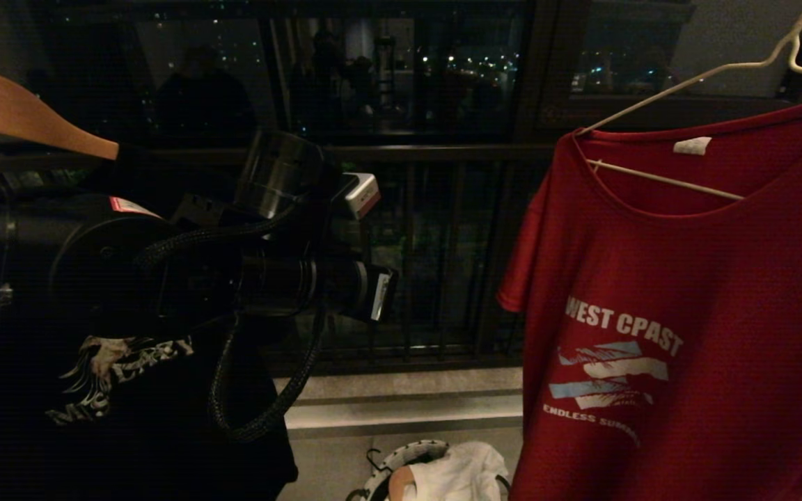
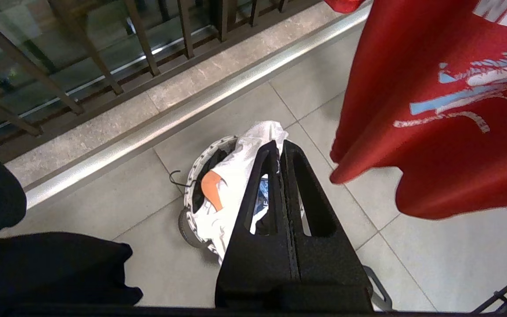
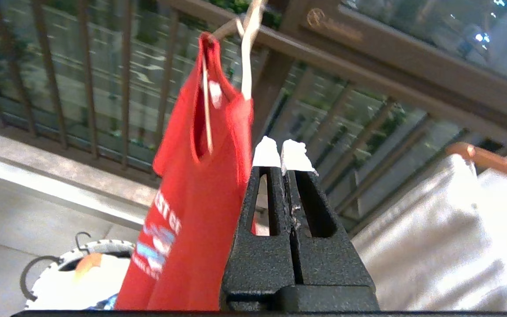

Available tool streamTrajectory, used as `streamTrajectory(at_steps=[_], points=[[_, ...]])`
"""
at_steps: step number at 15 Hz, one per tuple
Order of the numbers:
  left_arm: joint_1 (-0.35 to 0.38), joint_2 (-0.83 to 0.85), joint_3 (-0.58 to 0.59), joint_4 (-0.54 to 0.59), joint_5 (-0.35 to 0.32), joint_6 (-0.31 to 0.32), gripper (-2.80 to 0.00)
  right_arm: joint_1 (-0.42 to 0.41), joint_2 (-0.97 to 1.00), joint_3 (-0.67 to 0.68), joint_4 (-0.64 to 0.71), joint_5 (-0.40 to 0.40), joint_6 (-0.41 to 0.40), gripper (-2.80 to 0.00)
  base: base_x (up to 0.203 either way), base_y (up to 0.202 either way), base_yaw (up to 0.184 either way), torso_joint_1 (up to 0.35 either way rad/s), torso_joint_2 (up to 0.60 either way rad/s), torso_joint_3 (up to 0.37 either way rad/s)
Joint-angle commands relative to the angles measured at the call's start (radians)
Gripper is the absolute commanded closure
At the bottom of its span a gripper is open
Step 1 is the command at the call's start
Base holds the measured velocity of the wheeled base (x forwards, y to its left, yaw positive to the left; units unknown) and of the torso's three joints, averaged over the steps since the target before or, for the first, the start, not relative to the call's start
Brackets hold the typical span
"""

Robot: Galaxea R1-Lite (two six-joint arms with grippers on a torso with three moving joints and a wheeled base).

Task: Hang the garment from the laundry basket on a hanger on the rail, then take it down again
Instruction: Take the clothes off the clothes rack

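A red T-shirt (image 1: pixel 686 313) with white lettering and a pale blue-white graphic is seen on a cream-white wire hanger (image 1: pixel 707 73); the laundry basket (image 2: pixel 190 193) rim is patterned black and white.

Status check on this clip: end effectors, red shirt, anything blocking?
Both end effectors shut, empty: left above laundry basket, right beside red T-shirt. Shirt hanging on wire hanger. Nothing in the way.

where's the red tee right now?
Head view, right side: the red tee hangs on the cream wire hanger, above and right of the laundry basket on the floor.
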Motion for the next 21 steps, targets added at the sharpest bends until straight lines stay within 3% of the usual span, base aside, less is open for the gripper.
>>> streamTrajectory(at_steps=[1, 3, 4, 9, 13, 21], points=[[-0.001, 0.009, 0.000, 0.000, 0.001, -0.001, 0.00, 0.039, 0.047, -0.044, 0.007, 0.002, -0.003, 0.00, 0.000, 0.000, 0.000, 0.000, 0.00, 0.000], [-0.004, 0.016, -0.004, -0.002, -0.001, -0.007, 0.00, 0.092, 0.060, -0.044, 0.008, 0.001, -0.003, 0.00, 0.000, 0.000, 0.000, 0.000, 0.00, 0.000], [-0.005, 0.016, -0.004, -0.001, -0.001, -0.007, 0.00, 0.106, 0.067, -0.045, 0.009, 0.001, -0.003, -2.80, 0.000, 0.000, 0.000, 0.000, 0.00, 0.000], [-0.007, 0.035, -0.007, -0.003, -0.001, -0.006, 0.00, 0.160, 0.153, -0.069, 0.001, 0.002, -0.001, -2.80, 0.000, 0.000, 0.000, 0.000, 0.00, 0.000], [-0.007, 0.047, -0.009, -0.003, 0.001, -0.006, 0.00, 0.202, 0.273, -0.171, -0.001, 0.000, 0.001, -2.80, 0.000, 0.000, 0.000, 0.000, 0.00, 0.000], [-0.006, 0.047, -0.010, -0.003, 0.001, -0.006, 0.00, 0.210, 0.460, -0.327, -0.002, -0.064, 0.000, -2.80, 0.000, 0.000, 0.000, 0.000, 0.00, 0.000]])
